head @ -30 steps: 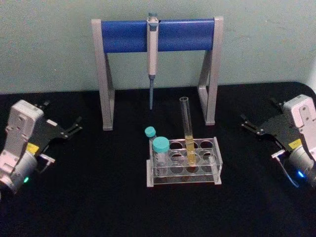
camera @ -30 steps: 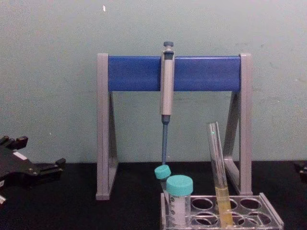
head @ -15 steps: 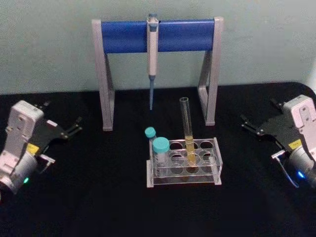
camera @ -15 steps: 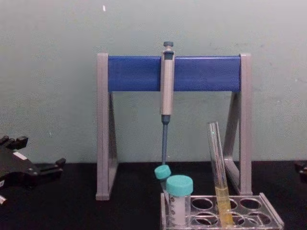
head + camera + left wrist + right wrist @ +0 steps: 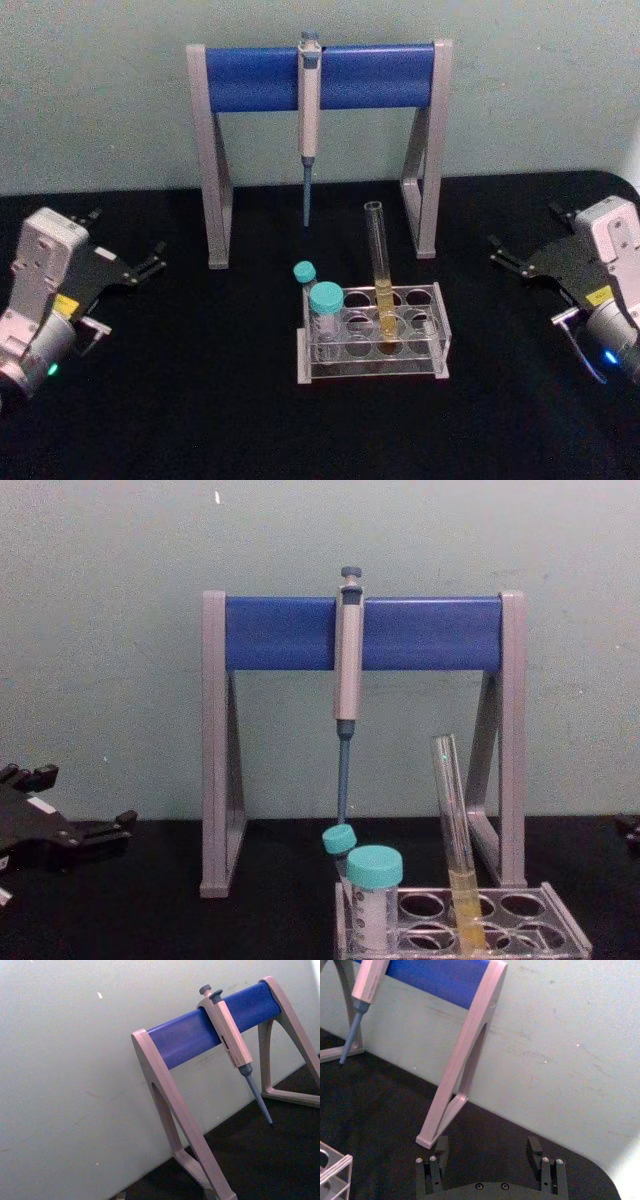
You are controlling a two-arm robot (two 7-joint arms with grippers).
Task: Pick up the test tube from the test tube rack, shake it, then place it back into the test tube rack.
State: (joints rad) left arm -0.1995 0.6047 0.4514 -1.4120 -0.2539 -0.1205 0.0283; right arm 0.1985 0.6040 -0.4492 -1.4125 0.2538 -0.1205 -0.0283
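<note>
The test tube (image 5: 380,265) stands upright in a middle hole of the clear test tube rack (image 5: 371,366), yellow liquid in its lower part. From the chest it leans slightly in the test tube rack (image 5: 562,928), with the test tube (image 5: 455,840) rising well above the top plate. My left gripper (image 5: 125,240) rests open at the table's far left, well away from the rack, and its black fingers (image 5: 105,828) show at the chest view's left edge. My right gripper (image 5: 525,232) is open at the far right, its jaws wide apart and empty in the right wrist view (image 5: 487,1147).
Two teal-capped tubes (image 5: 325,300) occupy the rack's left end. Behind the rack stands a grey-and-blue pipette stand (image 5: 260,78) with a pipette (image 5: 309,110) hanging from its bar. Black tabletop (image 5: 200,400) lies open between each gripper and the rack.
</note>
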